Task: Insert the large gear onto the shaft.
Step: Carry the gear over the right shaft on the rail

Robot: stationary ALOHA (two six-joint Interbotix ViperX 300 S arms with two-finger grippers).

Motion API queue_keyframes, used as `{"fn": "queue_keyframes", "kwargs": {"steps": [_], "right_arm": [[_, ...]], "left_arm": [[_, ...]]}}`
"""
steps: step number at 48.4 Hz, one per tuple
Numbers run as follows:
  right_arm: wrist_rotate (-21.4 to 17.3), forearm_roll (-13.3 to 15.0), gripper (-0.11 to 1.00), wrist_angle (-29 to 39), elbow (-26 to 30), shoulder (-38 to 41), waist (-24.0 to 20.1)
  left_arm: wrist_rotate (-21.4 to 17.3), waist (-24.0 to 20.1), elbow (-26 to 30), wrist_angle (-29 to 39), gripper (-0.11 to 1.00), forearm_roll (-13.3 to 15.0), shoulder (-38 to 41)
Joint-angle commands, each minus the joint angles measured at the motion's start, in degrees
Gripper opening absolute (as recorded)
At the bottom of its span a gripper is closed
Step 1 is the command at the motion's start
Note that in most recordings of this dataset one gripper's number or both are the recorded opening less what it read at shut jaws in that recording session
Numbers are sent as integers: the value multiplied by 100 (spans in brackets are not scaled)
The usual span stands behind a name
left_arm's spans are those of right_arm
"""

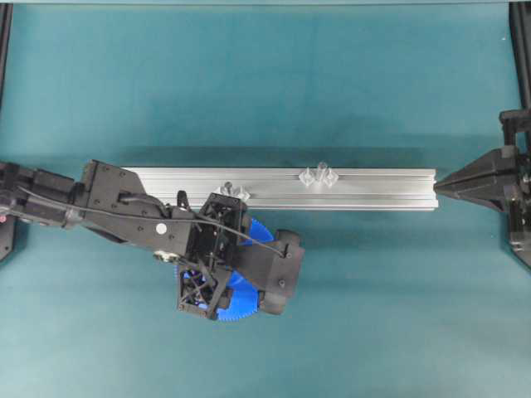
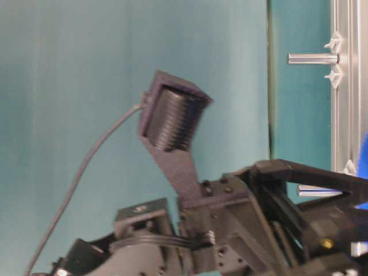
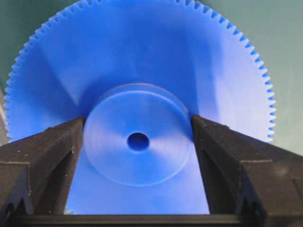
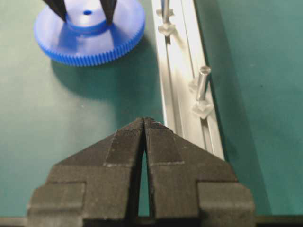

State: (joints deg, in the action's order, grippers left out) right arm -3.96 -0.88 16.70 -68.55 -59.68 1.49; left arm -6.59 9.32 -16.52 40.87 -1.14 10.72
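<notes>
So, overhead view first: the left gripper [image 1: 217,282] sat low and left of centre, right over the gear [image 1: 249,282], blue teeth poking out around it. Above it ran the rail [image 1: 373,189] with two pegs; I couldn't tell from here which one was the shaft. The right gripper [image 1: 440,189] was parked at the rail's right end.

Table-level view was mostly black arm in the lower half. A peg [image 2: 313,58] stuck out from the rail at upper right, another lower right.

Left wrist view was the good one: fingers [image 3: 47,156] touching both sides of the raised hub, centre hole in between. Jaws wide, closed on the hub as far as I could see.

Right wrist view: right gripper's jaws pinched together on nothing at the bottom, gear at upper left, shaft [image 4: 202,84] centre right.

My guess: stiff, light, slick plastic. The hub's the place to grab, teeth would chip or slip.
</notes>
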Motion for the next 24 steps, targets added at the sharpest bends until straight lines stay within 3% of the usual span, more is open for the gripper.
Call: {"fn": "queue_keyframes", "kwargs": {"steps": [1,8,24], "right_arm": [[-44,-9,9,-18,53,26,9],[-44,0,9,-18,26,26,0],[-44,0,9,-26,9,26,9]], "left_arm": [[-9,-18,255,-18,79,-18,-343],[-123,-141,404,-18,79,-44,-483],[-1002,-571,940,290,79,-44,-571]]}}
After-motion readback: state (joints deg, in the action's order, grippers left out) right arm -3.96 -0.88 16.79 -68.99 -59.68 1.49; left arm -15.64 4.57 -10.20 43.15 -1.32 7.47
